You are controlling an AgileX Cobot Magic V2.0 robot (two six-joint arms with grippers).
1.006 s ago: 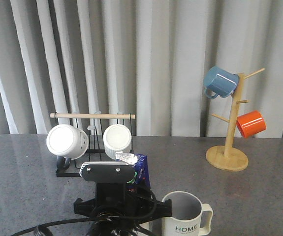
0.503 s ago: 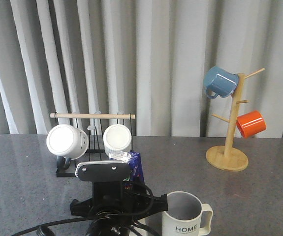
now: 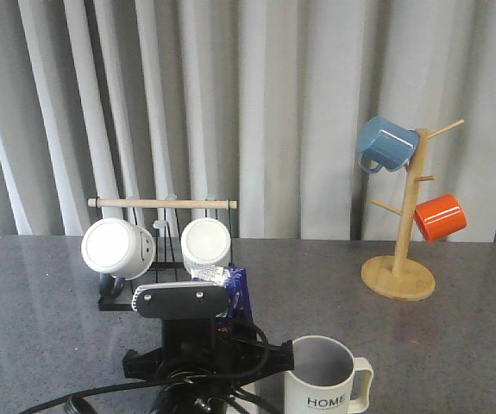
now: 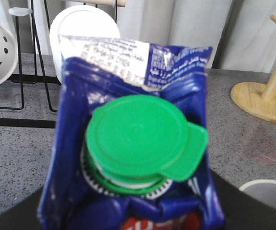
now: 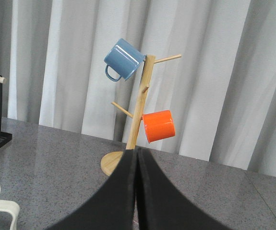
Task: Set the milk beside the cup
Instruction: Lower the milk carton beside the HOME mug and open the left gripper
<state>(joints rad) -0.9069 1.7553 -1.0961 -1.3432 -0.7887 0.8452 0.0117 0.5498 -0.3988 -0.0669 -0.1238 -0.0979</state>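
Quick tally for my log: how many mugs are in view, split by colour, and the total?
White mugs on the black rack: 2
Blue mug on the wooden tree: 1
Orange mug on the tree: 1
Pale "HOME" cup: 1
Total: 5

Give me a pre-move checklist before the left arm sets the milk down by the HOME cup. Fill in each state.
1. Milk at the left end effector: ok, held; the carton fills the left wrist view.
2. Green cap on the spout: ok.
3. HOME cup upright on the table: ok.
4. Bare tabletop left of the cup: cannot tell; the left arm blocks it in the front view.
5. Right end effector shut, holding nothing: ok.
6. Rack of white mugs behind the carton, apart from it: ok.
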